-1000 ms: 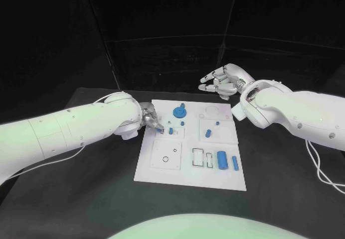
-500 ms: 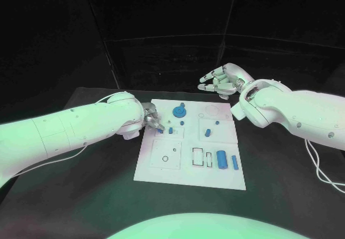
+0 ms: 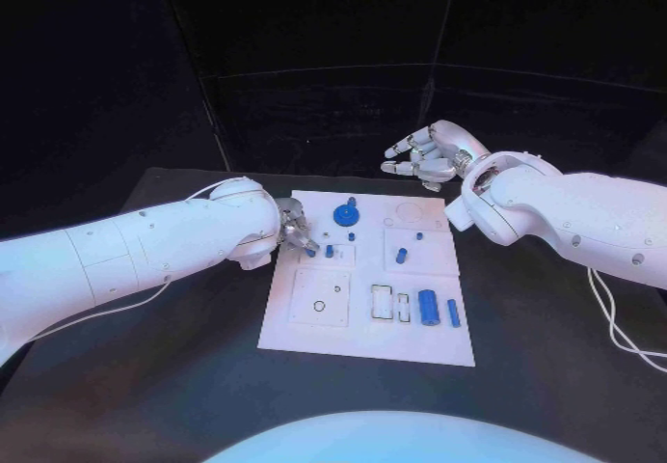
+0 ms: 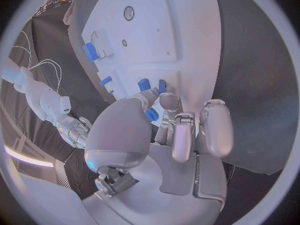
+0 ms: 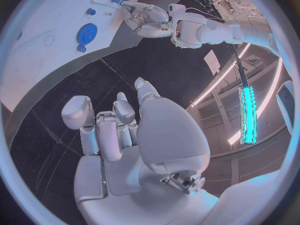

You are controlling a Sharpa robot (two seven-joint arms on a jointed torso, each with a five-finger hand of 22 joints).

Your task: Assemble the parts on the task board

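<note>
The white task board (image 3: pixel 348 333) lies in the middle of the black table. My left hand (image 3: pixel 295 230) reaches over the board's far left part, its fingers curled. Thumb and finger pinch a small blue part (image 3: pixel 311 248) just above the board, beside another small part (image 3: pixel 330 252) standing in a square plate. In the left wrist view the fingertips (image 4: pixel 169 101) meet at the blue part (image 4: pixel 161 86). My right hand (image 3: pixel 428 154) hangs raised behind the board's far edge, fingers apart and holding nothing. A blue gear (image 3: pixel 346 213) sits at the board's far end.
A blue cylinder (image 3: pixel 431 309) and a thin blue bar (image 3: pixel 453 313) lie at the board's near right. Another small blue part (image 3: pixel 402 257) sits mid-board. Rectangular slots (image 3: pixel 383 302) and a ring hole (image 3: pixel 320 307) mark the near half. White cables trail off both arms.
My left fingertips and the small blue part have barely moved over the board. The right hand has barely moved.
</note>
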